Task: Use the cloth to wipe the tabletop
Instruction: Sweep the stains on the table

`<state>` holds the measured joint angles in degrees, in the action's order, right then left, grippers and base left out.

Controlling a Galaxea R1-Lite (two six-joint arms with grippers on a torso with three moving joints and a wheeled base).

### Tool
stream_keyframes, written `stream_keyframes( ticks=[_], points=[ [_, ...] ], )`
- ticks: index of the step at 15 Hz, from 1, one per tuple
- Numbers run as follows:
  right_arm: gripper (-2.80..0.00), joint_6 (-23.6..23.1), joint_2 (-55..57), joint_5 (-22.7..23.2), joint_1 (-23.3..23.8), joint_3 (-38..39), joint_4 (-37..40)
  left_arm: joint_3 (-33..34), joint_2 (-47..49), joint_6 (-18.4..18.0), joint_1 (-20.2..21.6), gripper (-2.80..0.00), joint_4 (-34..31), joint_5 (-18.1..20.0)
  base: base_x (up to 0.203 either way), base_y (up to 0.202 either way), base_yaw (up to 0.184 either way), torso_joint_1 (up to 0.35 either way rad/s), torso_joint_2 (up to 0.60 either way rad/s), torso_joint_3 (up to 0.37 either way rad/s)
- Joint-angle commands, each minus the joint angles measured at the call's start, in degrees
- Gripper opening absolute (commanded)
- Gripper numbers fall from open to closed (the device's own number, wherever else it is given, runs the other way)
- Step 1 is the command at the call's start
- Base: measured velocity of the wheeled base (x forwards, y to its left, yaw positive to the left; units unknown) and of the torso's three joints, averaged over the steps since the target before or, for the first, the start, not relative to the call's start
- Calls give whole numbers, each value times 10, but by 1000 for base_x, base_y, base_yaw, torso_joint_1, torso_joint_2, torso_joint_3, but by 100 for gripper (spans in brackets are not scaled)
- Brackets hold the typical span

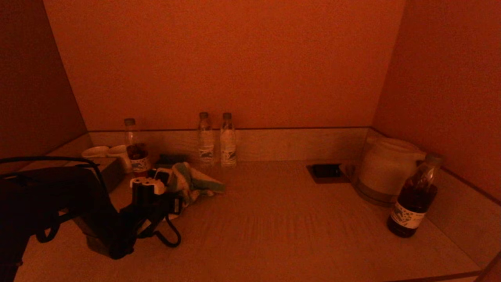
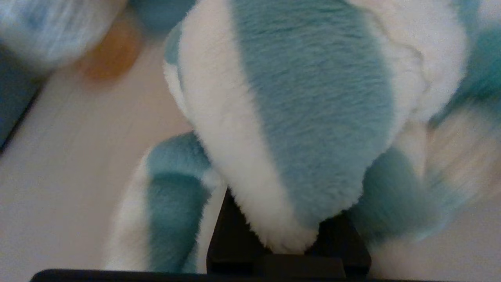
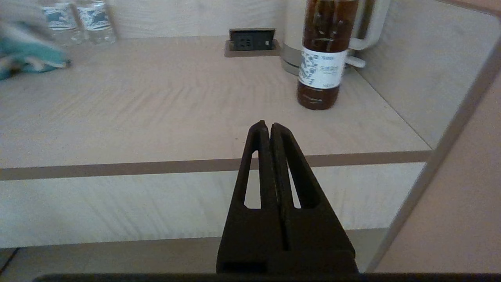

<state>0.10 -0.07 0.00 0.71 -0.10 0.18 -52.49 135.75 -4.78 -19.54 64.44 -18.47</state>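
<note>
The cloth (image 1: pixel 193 182) is fluffy, striped teal and white, and lies bunched on the pale wooden tabletop (image 1: pixel 274 227) at the back left. My left gripper (image 1: pixel 166 188) is shut on its near end. In the left wrist view the cloth (image 2: pixel 305 102) fills the middle and right and hides the fingertips; it looks blurred. My right gripper (image 3: pixel 266 125) is shut and empty, held before the table's front edge, out of the head view. The cloth (image 3: pixel 27 55) shows far off in the right wrist view.
Two water bottles (image 1: pixel 217 139) stand at the back wall. A tea bottle (image 1: pixel 135 150), white cups (image 1: pixel 105 152) and a dark tray (image 1: pixel 109 168) are at the back left. A socket (image 1: pixel 325 171), white kettle (image 1: pixel 385 168) and dark tea bottle (image 1: pixel 415 197) stand at the right. Walls close three sides.
</note>
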Motion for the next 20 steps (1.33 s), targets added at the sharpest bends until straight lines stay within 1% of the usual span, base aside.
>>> stream_keyframes(
  ticks=[1, 2, 5, 7, 8, 10, 12, 13, 14, 15, 17, 19, 20],
  points=[
    [-280, 0, 1, 0, 0, 0, 0, -93, 24, 5, -21, -280, -24, -2, 0, 0, 0, 0, 0, 0],
    [-280, 0, 1, 0, 0, 0, 0, -141, 33, 10, -44, -280, -53, -4, 0, 0, 0, 0, 0, 0],
    [-280, 0, 1, 0, 0, 0, 0, -236, 60, 18, -131, -280, -125, -15, 0, 0, 0, 0, 0, 0],
    [-280, 0, 1, 0, 0, 0, 0, -266, 68, 19, -160, -280, -144, -24, 0, 0, 0, 0, 0, 0],
    [-280, 0, 1, 0, 0, 0, 0, -271, 70, 20, -165, -280, -149, -25, 0, 0, 0, 0, 0, 0],
    [-280, 0, 1, 0, 0, 0, 0, -318, 83, 20, -200, -280, -168, -26, 0, 0, 0, 0, 0, 0],
    [-280, 0, 1, 0, 0, 0, 0, -336, 91, 20, -220, -280, -180, -29, 0, 0, 0, 0, 0, 0],
    [-280, 0, 1, 0, 0, 0, 0, -349, 94, 20, -244, -280, -185, -31, 0, 0, 0, 0, 0, 0],
    [-280, 0, 1, 0, 0, 0, 0, -355, 95, 21, -251, -280, -189, -33, 0, 0, 0, 0, 0, 0],
    [-280, 0, 1, 0, 0, 0, -1, -355, 94, 21, -259, -280, -190, -36, 0, 0, 0, 0, 0, 0],
    [-280, 0, 1, 0, 0, 0, 0, -350, 90, 26, -309, -280, -190, -51, 0, 0, 0, 0, 0, 0],
    [-280, 0, 1, 0, 0, 0, 0, -342, 86, 31, -323, -280, -189, -65, 0, 0, 0, 0, 0, 0],
    [-280, 0, 1, 0, 0, 0, 0, -331, 79, 32, -350, -280, -188, -76, 0, 0, 0, 0, 0, 0]
  ],
)
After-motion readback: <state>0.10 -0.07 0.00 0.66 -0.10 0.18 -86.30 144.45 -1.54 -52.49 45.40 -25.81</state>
